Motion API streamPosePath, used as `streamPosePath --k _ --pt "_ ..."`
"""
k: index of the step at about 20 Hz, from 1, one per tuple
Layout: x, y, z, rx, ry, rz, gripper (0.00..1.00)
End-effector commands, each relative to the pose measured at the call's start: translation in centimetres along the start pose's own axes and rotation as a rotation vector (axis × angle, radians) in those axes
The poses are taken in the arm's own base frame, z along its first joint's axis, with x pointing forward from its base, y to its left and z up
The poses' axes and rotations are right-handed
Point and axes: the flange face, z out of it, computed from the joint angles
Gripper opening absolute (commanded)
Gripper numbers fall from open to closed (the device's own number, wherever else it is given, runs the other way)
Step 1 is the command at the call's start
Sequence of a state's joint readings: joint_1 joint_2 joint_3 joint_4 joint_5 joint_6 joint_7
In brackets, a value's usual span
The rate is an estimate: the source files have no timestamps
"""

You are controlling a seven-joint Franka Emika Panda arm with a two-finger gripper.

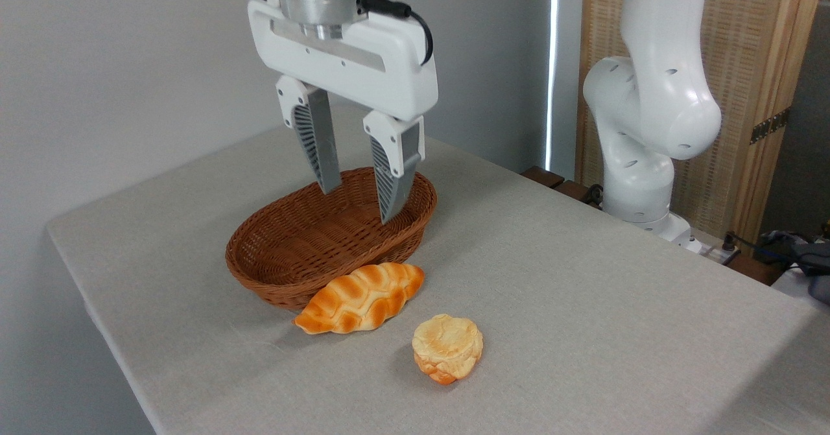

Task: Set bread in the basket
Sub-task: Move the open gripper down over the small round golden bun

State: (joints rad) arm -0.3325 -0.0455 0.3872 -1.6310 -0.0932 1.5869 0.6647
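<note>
**Bun on the cloth, gripper up over the basket**

The gripper [358, 203] hangs with its two ribbed fingers [317, 142] spread apart and nothing between them. In the picture its tips stand over the far part of the basket [259, 268], which holds nothing that can be seen.

The bread [447, 347], a small round pale-yellow bun with a ruffled top and an orange-brown base, sits on the grey table [583, 305], in front of the basket and to the right of it. It lies well below the gripper and nearer the camera, clear of both fingers.

Between bun and basket lies a longer orange-and-cream braided loaf [360, 297], which looks to rest against the basket's near wall. The loaf and the bun lie near each other without touching.
</note>
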Motion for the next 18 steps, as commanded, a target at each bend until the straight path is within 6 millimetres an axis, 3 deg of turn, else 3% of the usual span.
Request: streamPosePath --k 1,6,8,13,18 --pt "-0.8 -0.6 1.4 0.003 -0.064 0.081 1.0" --pt "-3.6 -3.6 5.3 -0.041 -0.101 0.097 1.0" --pt "-3.9 -3.9 6.9 -0.053 -0.111 0.106 1.0" --pt "-4.0 -5.0 11.1 -0.04 -0.112 0.091 1.0" --pt "-3.1 -5.9 13.8 -0.021 -0.131 0.086 1.0"
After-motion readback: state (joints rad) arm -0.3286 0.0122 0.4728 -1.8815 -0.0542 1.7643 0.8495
